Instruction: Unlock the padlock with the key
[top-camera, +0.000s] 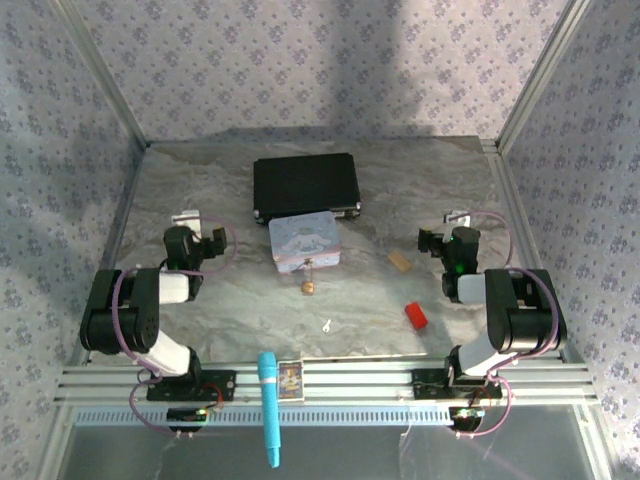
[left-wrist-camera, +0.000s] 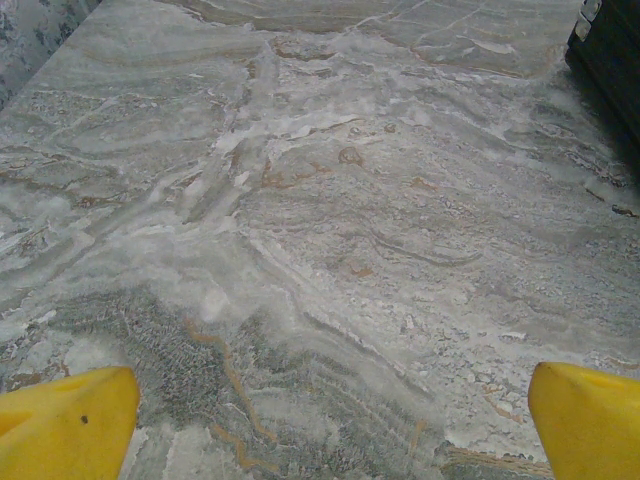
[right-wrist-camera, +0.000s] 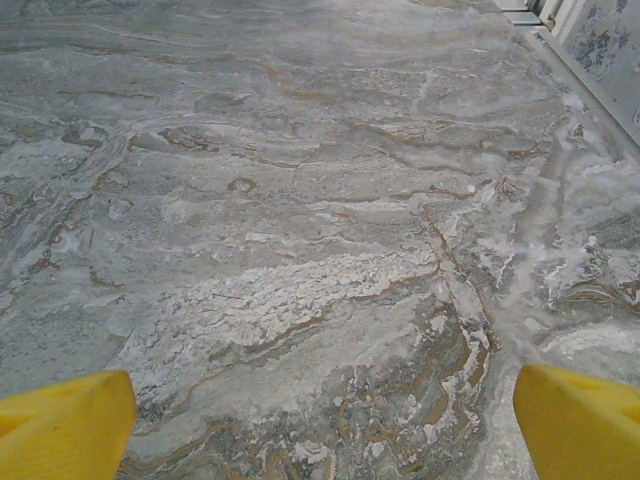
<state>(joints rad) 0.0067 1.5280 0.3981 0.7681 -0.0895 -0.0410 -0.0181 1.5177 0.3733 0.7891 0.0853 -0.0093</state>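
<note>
While both arms sit folded at the sides of the table (top-camera: 400, 190), its marbled grey top carries most of the rest. Left gripper (top-camera: 188, 216) at far left, right gripper (top-camera: 456, 216) at far right, each pointing away from the bases. Left wrist view: yellow fingers (left-wrist-camera: 65, 425) spread to the lower corners, bare marble between them, grip empty. Right wrist view: same, yellow fingers (right-wrist-camera: 580, 420) wide apart over bare marble, grip empty. Black case (top-camera: 305, 185) lies flat at far centre. Pale blue tin (top-camera: 303, 243) sits just near of it, far edge touching or overlapping the case; cannot tell which. Blue pen-shaped thing (top-camera: 268, 405) lies across the near rail, small card (top-camera: 289, 379) just beside it on the right. Red cylinder (top-camera: 416, 316) on its side at near right; tan wooden block (top-camera: 399, 261) farther, between tin and right arm. Padlock (top-camera: 309, 287), brass, lies just near of the tin's near edge, centre. Key (top-camera: 326, 324) lies nearer still, slightly right, apart from the padlock, well apart from both grippers
</note>
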